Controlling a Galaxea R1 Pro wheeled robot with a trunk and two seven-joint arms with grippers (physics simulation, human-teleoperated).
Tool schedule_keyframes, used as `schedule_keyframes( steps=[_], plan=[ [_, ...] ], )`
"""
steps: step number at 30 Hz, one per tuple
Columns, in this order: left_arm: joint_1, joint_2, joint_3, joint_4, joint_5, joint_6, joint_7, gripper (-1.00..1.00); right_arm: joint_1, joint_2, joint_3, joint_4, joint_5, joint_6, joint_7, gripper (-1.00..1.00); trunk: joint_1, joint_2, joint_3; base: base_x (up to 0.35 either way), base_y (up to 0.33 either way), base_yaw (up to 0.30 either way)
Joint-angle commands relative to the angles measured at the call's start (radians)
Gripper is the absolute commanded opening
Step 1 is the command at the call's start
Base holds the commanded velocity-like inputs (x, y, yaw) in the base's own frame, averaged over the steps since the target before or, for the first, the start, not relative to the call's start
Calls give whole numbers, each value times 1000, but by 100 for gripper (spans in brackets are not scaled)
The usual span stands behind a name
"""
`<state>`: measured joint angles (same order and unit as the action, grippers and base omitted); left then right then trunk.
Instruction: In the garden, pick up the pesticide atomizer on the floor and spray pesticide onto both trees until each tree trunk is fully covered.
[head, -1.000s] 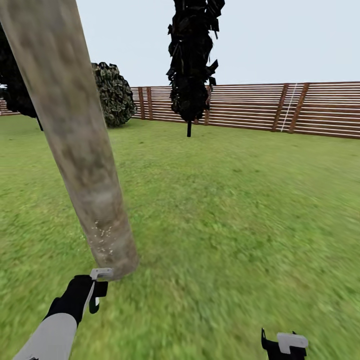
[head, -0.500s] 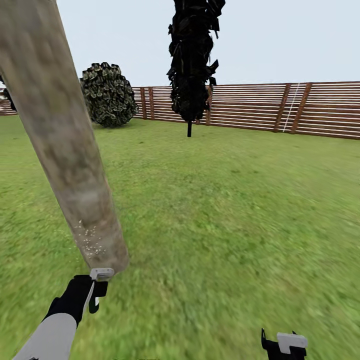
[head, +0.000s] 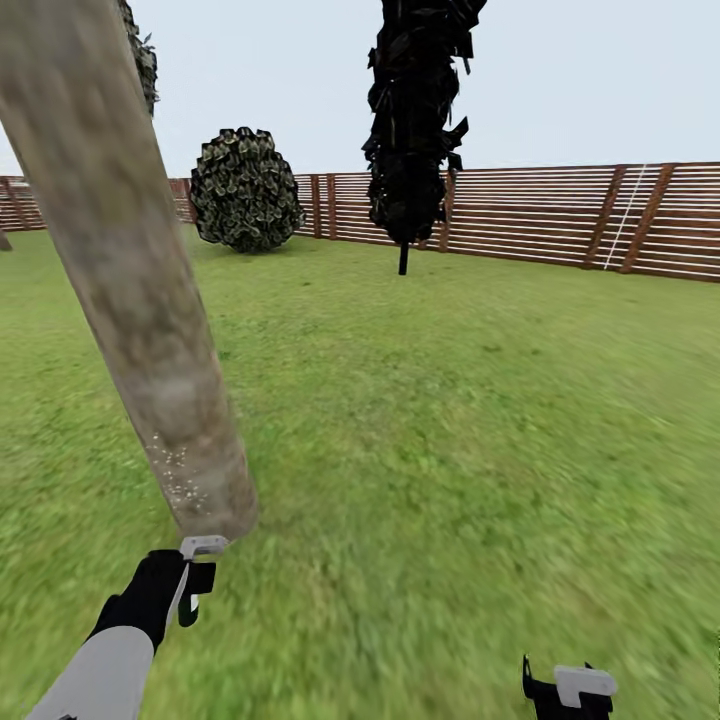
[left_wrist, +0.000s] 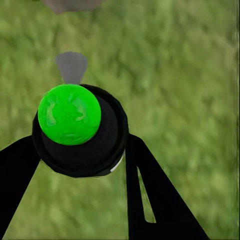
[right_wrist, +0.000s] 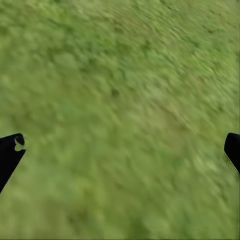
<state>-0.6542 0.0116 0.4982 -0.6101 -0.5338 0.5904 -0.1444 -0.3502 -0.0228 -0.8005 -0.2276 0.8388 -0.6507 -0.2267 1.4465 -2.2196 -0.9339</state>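
Beside the tree trunk (head: 140, 290), crown cut off, left gripper (left_wrist: 80, 150) pinches the atomizer (left_wrist: 77, 127); right gripper (right_wrist: 120, 145) spread.

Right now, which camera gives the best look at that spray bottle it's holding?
The left wrist view: the atomizer, green cap on black body, sits close up between the left tool's fingers. The head view shows just a small dark-and-white bit of it under the left gripper. The right wrist view offers grass.

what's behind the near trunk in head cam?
Behind the trunk: lawn, a round shrub by the slatted fence, and some foliage at its upper edge. Whatever lies directly behind the trunk is hidden.
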Motion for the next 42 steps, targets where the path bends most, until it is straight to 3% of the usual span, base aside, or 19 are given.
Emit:
schedule_keyframes(
  steps=[1, 10, 11, 12, 14, 25, 29, 42],
  plan=[
    [-1, -1, 5, -2, -11, 3, -9, -100, -1, 0, -5, 2, 11, -3, -6, 100, 0, 0, -1, 171, -248, 4],
    [-1, 2, 5, -3, -6, 3, -9, -100, -1, 0, -5, 2, 11, -4, -6, 100, 0, 0, -1, 173, -245, 0],
    [-1, 3, 5, -3, 3, 3, -9, -100, -1, 0, -5, 2, 11, -4, -6, 100, 0, 0, -1, 165, -245, 0],
    [-1, 5, 3, -3, 51, 2, -9, -100, -1, 0, -5, 2, 11, -4, -6, 100, 0, 0, -1, 148, -246, 0],
    [-1, 7, 2, -3, 70, 2, -9, -100, -1, 0, -5, 2, 11, -4, -6, 100, 0, 0, -1, 142, -248, 72],
    [-1, 8, 2, -2, 73, 0, -7, -100, -1, 0, -5, 2, 11, -4, -6, 100, 0, 0, -1, 139, -250, 252],
    [-1, 8, 2, -2, 76, 0, 72, -100, -1, 0, -5, 2, 11, -4, -6, 100, 0, 0, -1, 138, -250, 277],
    [-1, 1, 1, -1, 89, 1, 83, -100, -1, 0, -5, 2, 11, -3, -6, 100, 0, 0, -1, 84, -91, 277]
  ],
)
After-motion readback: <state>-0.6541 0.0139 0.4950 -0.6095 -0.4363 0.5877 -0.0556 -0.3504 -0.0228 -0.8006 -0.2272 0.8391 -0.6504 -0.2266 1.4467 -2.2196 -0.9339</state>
